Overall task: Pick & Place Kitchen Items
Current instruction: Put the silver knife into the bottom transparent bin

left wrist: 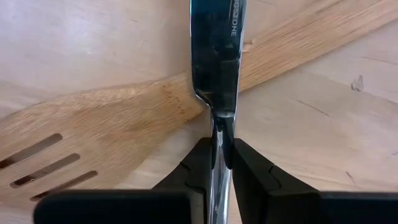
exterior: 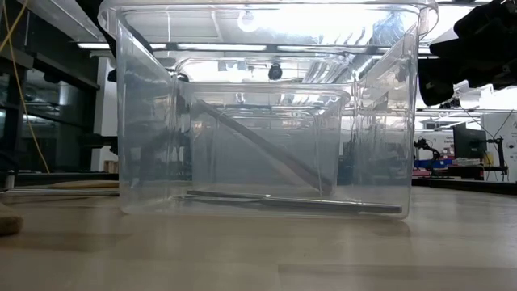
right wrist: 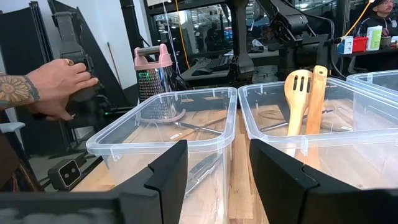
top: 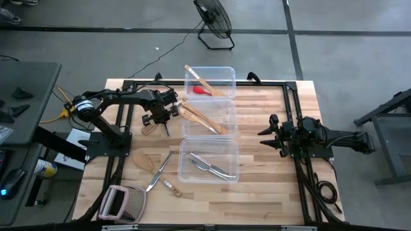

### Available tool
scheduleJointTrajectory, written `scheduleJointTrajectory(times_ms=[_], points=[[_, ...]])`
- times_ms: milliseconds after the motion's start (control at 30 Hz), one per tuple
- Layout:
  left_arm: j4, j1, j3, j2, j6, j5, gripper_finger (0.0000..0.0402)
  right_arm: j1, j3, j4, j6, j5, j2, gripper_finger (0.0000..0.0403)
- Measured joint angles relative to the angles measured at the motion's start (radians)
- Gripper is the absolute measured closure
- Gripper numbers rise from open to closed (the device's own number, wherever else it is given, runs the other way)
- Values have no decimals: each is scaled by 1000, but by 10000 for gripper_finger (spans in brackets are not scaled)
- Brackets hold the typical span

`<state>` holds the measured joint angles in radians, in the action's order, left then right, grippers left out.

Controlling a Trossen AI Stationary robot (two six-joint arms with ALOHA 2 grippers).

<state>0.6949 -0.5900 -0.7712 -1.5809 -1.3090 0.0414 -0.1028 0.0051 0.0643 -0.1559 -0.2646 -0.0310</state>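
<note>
We read the slim metal knife (left wrist: 214, 56) as the item in hand: the left tool (left wrist: 217, 163) has its fingers pressed together on the knife's narrow handle, with the blade running forward from them. Directly beneath the knife lies a slotted wooden spatula (left wrist: 93, 134) flat on the tabletop (left wrist: 311, 124), its handle crossing under the metal. Whether the knife is lifted clear of the spatula or touching it, we cannot tell.

From above, this left tool (top: 156, 119) sits just left of the middle tub (top: 228, 108), which already holds wooden utensils (top: 202, 119). The far tub (top: 221, 72) holds a wooden spoon (top: 202, 83) and the small red utensil (top: 202, 91); the near tub (top: 228, 146) holds silver cutlery (top: 209, 165).

So we judge the sorting partly done. Still out on the tabletop are another wooden spoon (top: 142, 160) and a silver piece (top: 159, 170) crossing it, plus the spatula under the knife. A grater (top: 122, 202) lies at the near left corner.

The right tool (top: 268, 131) waits well to the right of the tubs, its fingers apart and holding nothing. In its wrist view a person's hand (right wrist: 56, 84) shows beyond the tabletop, gripping a dark device.
</note>
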Motion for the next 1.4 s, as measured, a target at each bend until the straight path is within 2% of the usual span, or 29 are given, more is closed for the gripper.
scheduleJointTrajectory(times_ms=[867,1400], points=[[-11,1,1,172,79,-23,364,0,0,0,0,0,0,237],[-15,1,-1,357,181,-101,365,0,0,0,0,0,0,237]])
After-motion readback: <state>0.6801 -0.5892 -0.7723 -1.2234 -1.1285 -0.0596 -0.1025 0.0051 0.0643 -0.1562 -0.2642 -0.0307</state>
